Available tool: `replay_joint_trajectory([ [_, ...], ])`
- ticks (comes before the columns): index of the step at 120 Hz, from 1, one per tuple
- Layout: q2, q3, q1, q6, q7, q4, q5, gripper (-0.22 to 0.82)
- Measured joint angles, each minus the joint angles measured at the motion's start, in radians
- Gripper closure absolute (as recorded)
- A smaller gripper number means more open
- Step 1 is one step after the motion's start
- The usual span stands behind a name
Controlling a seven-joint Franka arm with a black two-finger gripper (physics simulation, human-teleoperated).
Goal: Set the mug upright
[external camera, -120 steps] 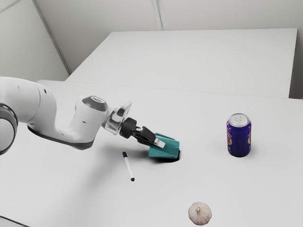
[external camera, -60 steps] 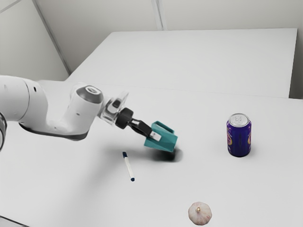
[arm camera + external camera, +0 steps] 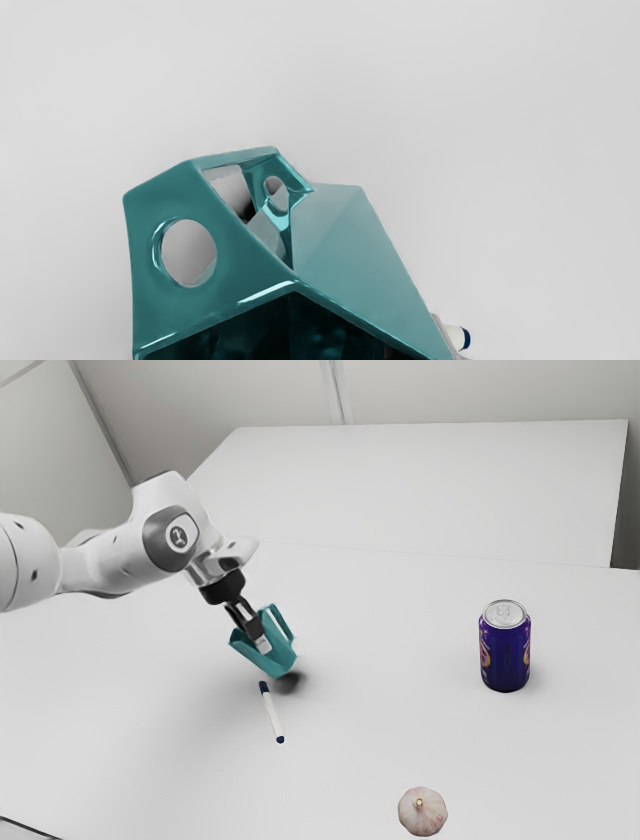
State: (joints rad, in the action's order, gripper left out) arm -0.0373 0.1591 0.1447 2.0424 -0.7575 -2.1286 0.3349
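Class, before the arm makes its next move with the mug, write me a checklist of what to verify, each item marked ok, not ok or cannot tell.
1. Gripper shut on the mug: ok.
2. Mug upright: not ok, it is tilted, its mouth toward the exterior view's left.
3. Handle free of the fingers: ok.
4. Mug's lowest edge off the table: cannot tell; a shadow lies close beneath it.
5. Room beside the marker to set the mug down: cannot tell; its capped end is near the mug.
6. Can and garlic well away from the mug: ok.
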Motion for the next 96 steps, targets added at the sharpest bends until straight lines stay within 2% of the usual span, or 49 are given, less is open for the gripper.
replay_joint_trajectory([
  [37, -0.006, 0.003, 0.022, 0.027, 0.188, -0.006, -0.207, 0.78],
  [96, -0.045, 0.008, 0.031, 0.042, 0.347, -0.024, -0.286, 0.78],
])
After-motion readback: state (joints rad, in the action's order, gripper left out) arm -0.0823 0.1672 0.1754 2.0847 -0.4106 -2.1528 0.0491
